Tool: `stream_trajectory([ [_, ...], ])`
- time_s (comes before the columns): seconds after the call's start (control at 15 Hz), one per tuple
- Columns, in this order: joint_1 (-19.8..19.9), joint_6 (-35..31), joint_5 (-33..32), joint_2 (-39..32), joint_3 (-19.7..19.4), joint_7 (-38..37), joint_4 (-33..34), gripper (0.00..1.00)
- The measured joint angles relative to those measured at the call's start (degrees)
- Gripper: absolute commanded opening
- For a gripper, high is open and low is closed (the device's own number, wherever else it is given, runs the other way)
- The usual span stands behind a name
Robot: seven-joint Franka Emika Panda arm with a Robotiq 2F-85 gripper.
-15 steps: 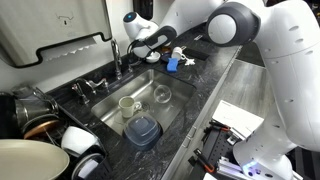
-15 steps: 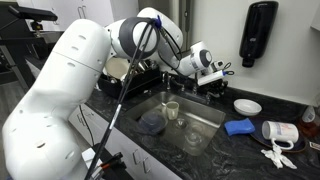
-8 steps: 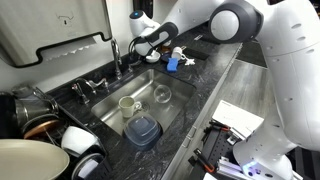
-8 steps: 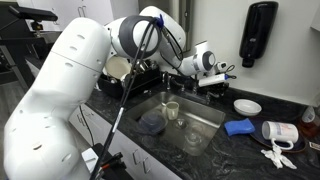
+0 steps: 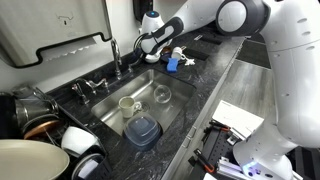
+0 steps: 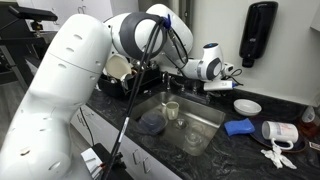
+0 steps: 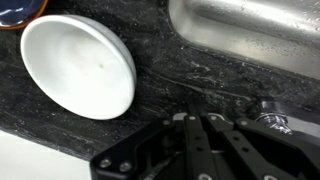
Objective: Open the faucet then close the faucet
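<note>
The faucet (image 5: pixel 114 52) is a slim chrome gooseneck at the back edge of the sink (image 5: pixel 178 98). My gripper (image 5: pixel 140 45) hovers just beside its spout, a little above the counter. In an exterior view the gripper (image 6: pixel 234 73) points along the back counter above the low chrome fittings (image 6: pixel 190 86); the faucet is not clear there. In the wrist view the gripper (image 7: pixel 190 128) has its two dark fingers pressed together with nothing between them, over black speckled counter, and a chrome part of the faucet shows at the right.
The sink holds a cup (image 5: pixel 127 104), a glass (image 5: pixel 161 95) and a blue container (image 5: pixel 143 130). A white bowl (image 7: pixel 80 65) lies on the counter and also shows in an exterior view (image 6: pixel 247 106). Pots and bowls (image 5: pixel 45 125) crowd one end. A soap dispenser (image 6: pixel 258 33) hangs on the wall.
The arm has lowered a little and the gripper has shifted slightly along the back counter, away from the faucet. The fingers stay together.
</note>
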State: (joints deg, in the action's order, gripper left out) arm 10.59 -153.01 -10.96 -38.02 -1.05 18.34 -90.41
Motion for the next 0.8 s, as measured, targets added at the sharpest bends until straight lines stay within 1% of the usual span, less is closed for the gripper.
stream_trajectory([
  [0.13, 3.2, -0.7, 3.3, 0.1, 3.3, 5.4, -0.4, 0.00],
  [0.27, 6.6, -0.1, 6.3, 0.2, 6.8, 11.4, -0.5, 0.00],
  [0.33, 7.9, 1.0, 7.6, 0.4, 8.5, 13.9, -0.7, 0.00],
  [0.47, 9.1, 3.9, 10.0, 2.1, 10.8, 17.3, -1.5, 0.00],
  [0.67, 8.7, 12.3, 13.6, 7.0, 12.6, 19.3, -2.8, 0.00],
  [0.8, 7.8, 21.0, 14.4, 10.8, 12.3, 19.3, -3.3, 0.00],
])
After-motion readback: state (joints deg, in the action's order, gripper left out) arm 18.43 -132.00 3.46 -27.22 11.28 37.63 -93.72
